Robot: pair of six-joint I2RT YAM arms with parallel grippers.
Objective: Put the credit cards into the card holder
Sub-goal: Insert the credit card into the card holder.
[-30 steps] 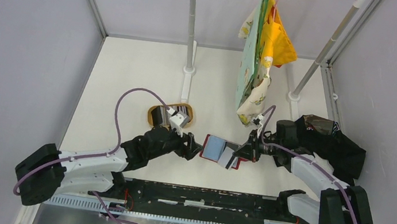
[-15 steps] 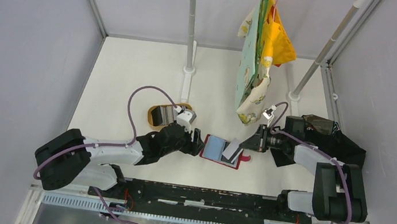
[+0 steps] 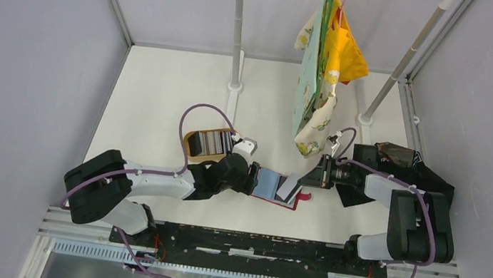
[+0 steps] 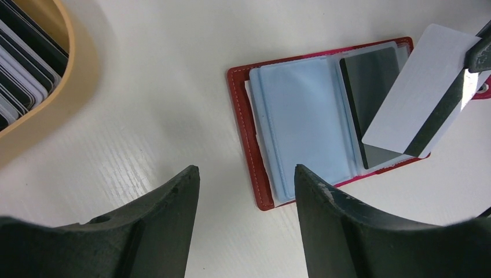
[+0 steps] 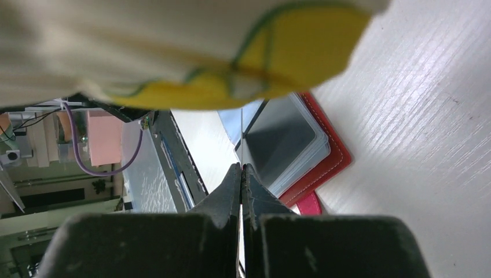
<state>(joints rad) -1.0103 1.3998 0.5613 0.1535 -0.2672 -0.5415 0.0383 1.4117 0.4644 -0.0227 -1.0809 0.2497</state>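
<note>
Card holder (image 4: pixel 301 116): open flat on table (image 4: pixel 145 69), dark card (image 4: pixel 370 81) pocketed
Right gripper (image 5: pixel 241 169): pinching white striped card (image 4: pixel 417 98) over holder's right half, cloth (image 5: pixel 173 46) hiding much
Left gripper (image 4: pixel 246 176): wide open, empty, beside holder
Tray (image 4: pixel 63 87): cropped

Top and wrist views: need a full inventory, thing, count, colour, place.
wallet: one, red with blue sleeves, open flat mid-table.
dark card: one, grey-black, in wallet's right sleeve.
white card: one, white with dark stripe, tilted over wallet's right half.
tray: one, tan, back-left of wallet.
stacked cards: many, grey, black, white, in tray.
cloths: several, yellow, green, patterned, hanging back right.
poles: two, grey, at back.
black bundle: one, black, far right.
table: one, white.
left gripper: open, near wallet's left edge.
right gripper: shut on white card.
</note>
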